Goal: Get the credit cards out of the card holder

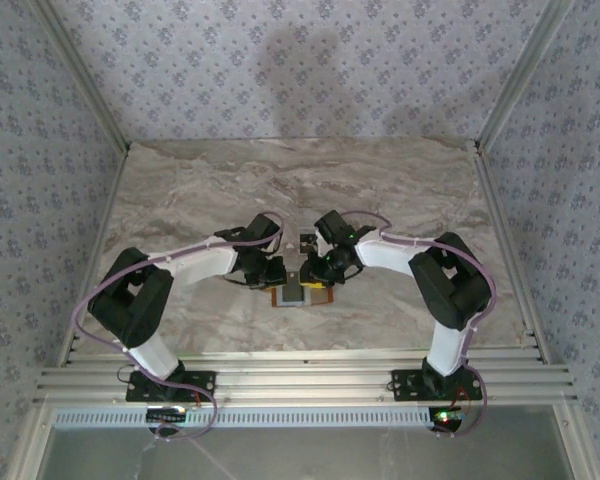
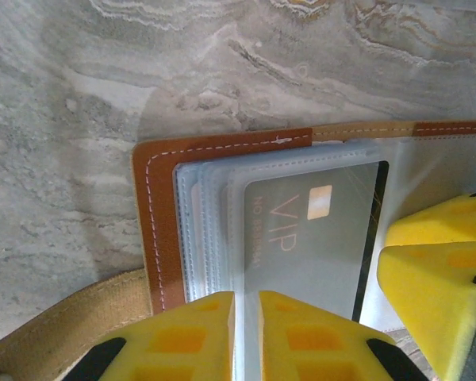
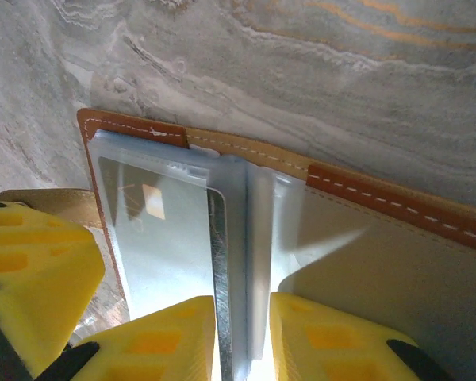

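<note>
The holder (image 2: 160, 230) lies open and flat on the table (image 2: 103, 95), between my two wrists. My left gripper (image 2: 247, 309) has its fingers nearly together over the holder's left part, with a thin strip of clear plastic in the slit between the pads. I take that as a clamp on the holder. My right gripper (image 3: 242, 317) stands astride one raised leaf (image 3: 246, 238) at the spine, fingers a little apart. Whether they press it I cannot tell.

The step, as I judge it, is to get hold of the card (image 2: 317, 238) itself and not just plastic. It sits fully inside the top pocket of the sleeves (image 2: 210, 230), with nothing poking out. To do this well, my left should only anchor, pinning leather and plastic so nothing lifts with the pull. My right should find the card's dark edge nearest the spine, where I guess the pocket opens. It should nip the card alone and draw it straight along the pocket. A skewed pull would likely jam the corners in the seams.

The leather is smooth and orange-brown with white stitching, and paler tan along part of the far edge. A tan strap (image 2: 63, 329) trails off the middle of the left side. The sleeves are frosted grey-blue film, stepped in layers, probably slick and floppy. The card looks stiff, thin and round-cornered, dark under the haze, with pale "VIP" lettering and a small peach square. My pads are blocky yellow foam with square recesses.
</note>
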Controlling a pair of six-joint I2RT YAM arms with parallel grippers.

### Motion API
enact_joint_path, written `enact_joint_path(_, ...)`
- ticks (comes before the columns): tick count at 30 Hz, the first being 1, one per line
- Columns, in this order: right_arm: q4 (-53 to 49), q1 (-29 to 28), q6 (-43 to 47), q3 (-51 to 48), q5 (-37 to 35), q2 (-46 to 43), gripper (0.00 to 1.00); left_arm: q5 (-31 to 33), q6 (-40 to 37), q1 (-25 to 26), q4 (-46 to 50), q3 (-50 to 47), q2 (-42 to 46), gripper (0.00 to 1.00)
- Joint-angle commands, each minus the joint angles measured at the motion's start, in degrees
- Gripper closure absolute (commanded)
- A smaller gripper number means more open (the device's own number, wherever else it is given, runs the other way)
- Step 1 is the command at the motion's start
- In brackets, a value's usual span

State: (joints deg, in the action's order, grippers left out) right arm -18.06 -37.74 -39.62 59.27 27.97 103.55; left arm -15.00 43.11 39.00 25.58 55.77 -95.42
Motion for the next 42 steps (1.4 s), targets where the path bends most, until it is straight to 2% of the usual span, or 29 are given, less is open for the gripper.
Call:
enact_joint_path(1,0.7,0.18,-0.18,-0.76,1.64,0.56,0.75,0.69,-0.09,0.23,1.57,1.4,-1.84,0.83)
enact_joint_path(11,3.55,-0.14,-2.37,-0.38,4.31,-0.93,0.74,1.47,-0.96,0.21,1.67,0.39,-4.49,0.84)
enact_joint_path(23,3.13,-0.77,-1.87,0.42,3.06,1.96,0.74,2.52,-1.35,0.24,2.72,-0.13,-3.64,0.83)
enact_joint_path(38,8.11,-2.03,-3.08,0.06,6.74,2.63,0.74,2.35,-1.38,0.24,2.72,-0.05,-3.64,0.84)
enact_joint_path(42,6.27,-2.17,-2.35,0.46,4.97,2.55,0.74,2.44,-1.39,0.25,2.81,0.04,-3.55,0.84)
